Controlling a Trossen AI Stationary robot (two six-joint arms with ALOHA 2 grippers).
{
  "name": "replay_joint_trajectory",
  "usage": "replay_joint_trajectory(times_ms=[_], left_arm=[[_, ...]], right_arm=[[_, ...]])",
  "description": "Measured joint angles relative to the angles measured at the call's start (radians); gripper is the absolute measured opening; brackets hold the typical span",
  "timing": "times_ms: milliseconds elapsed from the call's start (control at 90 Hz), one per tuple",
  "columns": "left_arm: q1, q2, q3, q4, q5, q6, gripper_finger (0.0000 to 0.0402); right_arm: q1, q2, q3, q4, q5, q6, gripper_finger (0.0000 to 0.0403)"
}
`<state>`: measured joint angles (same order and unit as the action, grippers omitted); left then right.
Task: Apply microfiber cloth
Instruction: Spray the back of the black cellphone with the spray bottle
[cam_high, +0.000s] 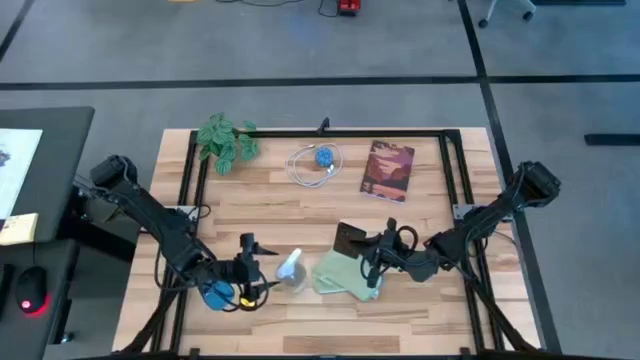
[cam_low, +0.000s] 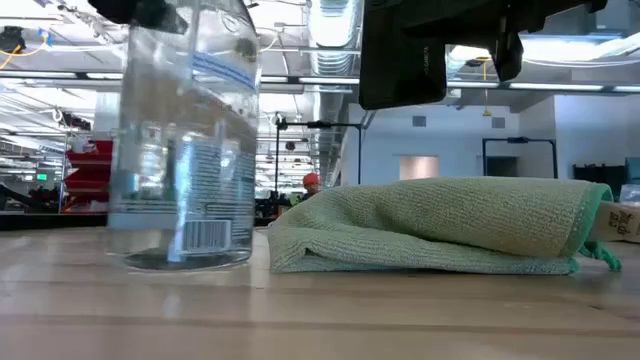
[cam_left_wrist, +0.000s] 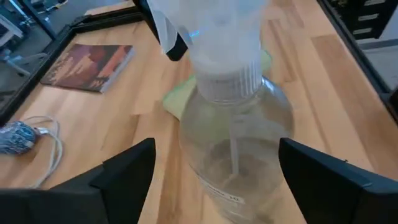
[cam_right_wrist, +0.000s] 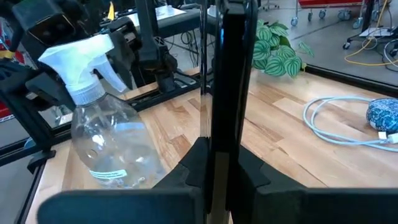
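Note:
The pale mint-green microfiber cloth lies bunched on the wooden table near its front edge, also in the low view. Above it hangs a black phone, on which my right gripper is shut. To the cloth's left stands a clear spray bottle with a white trigger head. My left gripper is open. Its fingers stand on either side of the bottle with a gap to it on both sides. My right gripper pinches the black phone between its two fingers, on the two flat faces at the end nearest the arm. The fingers reach in about level from the table's right. The phone is lifted clear above the cloth.
A dark red book lies at the back right. A white cable with a blue patterned ball lies at the back middle, and an artificial plant stands at the back left. A black frame runs along the table's edges.

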<state>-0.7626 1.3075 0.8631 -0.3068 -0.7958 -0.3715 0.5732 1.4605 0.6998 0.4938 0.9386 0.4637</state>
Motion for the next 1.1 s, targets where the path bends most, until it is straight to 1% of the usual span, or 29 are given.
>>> replay_joint_trajectory(times_ms=[178,344,433,489,611,644,689,778,867,1000,1100], left_arm=[[0.012,0.008,0.0,0.118,0.156,0.044,0.0313],[0.015,0.011,0.0,0.185,0.197,0.064,0.0313],[0.011,0.011,0.0,0.192,0.232,0.063,0.0313],[0.006,0.011,0.0,0.177,0.213,0.063,0.0313],[0.008,0.011,0.0,0.165,0.076,0.087,0.0313],[0.017,0.011,0.0,0.17,0.061,0.088,0.0313],[0.035,0.014,0.0,0.18,0.067,0.09,0.0313],[0.065,0.018,0.0,0.211,0.133,0.11,0.0313],[0.089,0.022,0.0,0.281,0.202,0.137,0.0313],[0.115,0.048,0.0,0.362,0.279,0.19,0.0313],[0.129,0.071,0.0,0.416,0.344,0.196,0.0313]], right_arm=[[-0.002,0.0,0.0,0.0,0.0,0.0,0.0016],[-0.007,0.0,0.0,0.0,0.0,0.0,0.0016],[-0.006,0.0,0.0,0.0,0.0,0.0,0.0016],[-0.006,0.0,0.0,0.0,-0.001,0.0,0.0016],[-0.006,0.0,0.0,-0.003,-0.002,0.0,0.0017],[-0.006,0.0,0.0,-0.004,-0.002,0.0,0.0017],[-0.007,0.0,0.0,-0.004,-0.002,0.0,0.0017],[-0.007,0.0,0.0,-0.004,-0.002,0.0,0.0017],[-0.007,0.0,0.0,-0.005,-0.003,0.0,0.0017],[-0.007,0.0,0.0,-0.007,-0.005,0.0,0.0017],[-0.007,0.0,0.0,-0.008,-0.005,0.0,0.0017]])
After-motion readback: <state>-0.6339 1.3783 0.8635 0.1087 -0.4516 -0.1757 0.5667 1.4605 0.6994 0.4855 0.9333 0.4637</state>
